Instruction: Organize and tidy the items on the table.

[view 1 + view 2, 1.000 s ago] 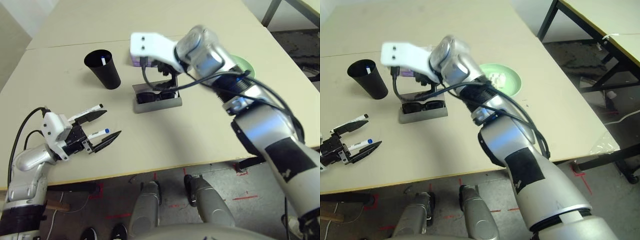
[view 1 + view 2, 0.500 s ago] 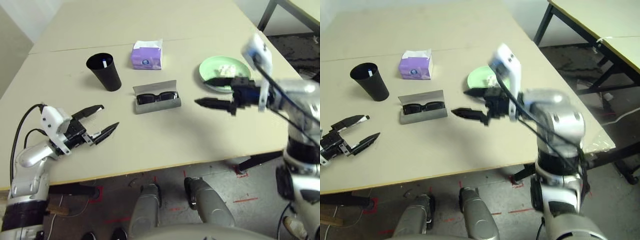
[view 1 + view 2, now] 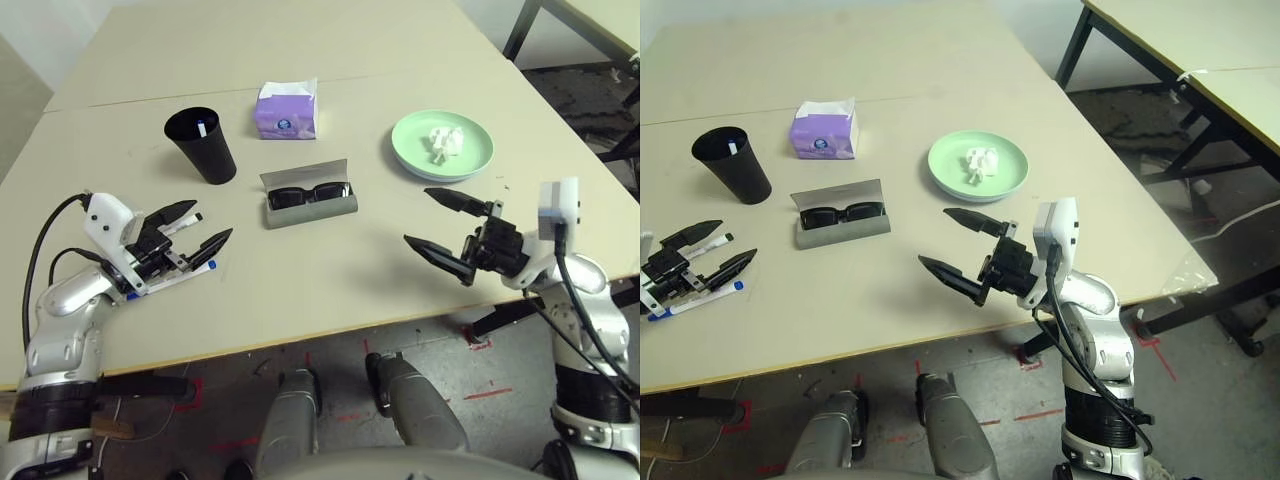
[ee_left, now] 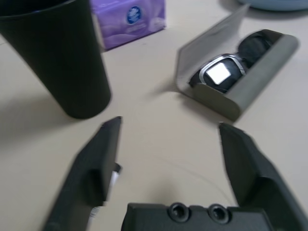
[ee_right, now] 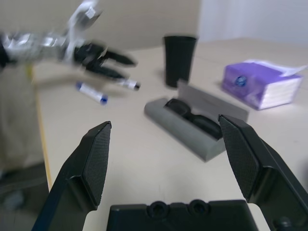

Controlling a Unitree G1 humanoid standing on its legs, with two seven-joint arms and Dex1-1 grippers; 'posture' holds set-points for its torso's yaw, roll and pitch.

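Left gripper: lower left of the head view, low over the table, jaws apart; nothing is held between them.
Blue-capped marker: lies flat on the table, just under and beside the left gripper's fingers.
Right gripper: lower right of the frame, pointing toward the centre, jaws spread wide and empty.
Black cup: upright in the upper left, with a marker standing inside.
Purple tissue box: upper centre, right of the cup.
Grey glasses case: centre, lid open, black sunglasses inside.
Green plate: upper right, holding the crumpled white tissue.
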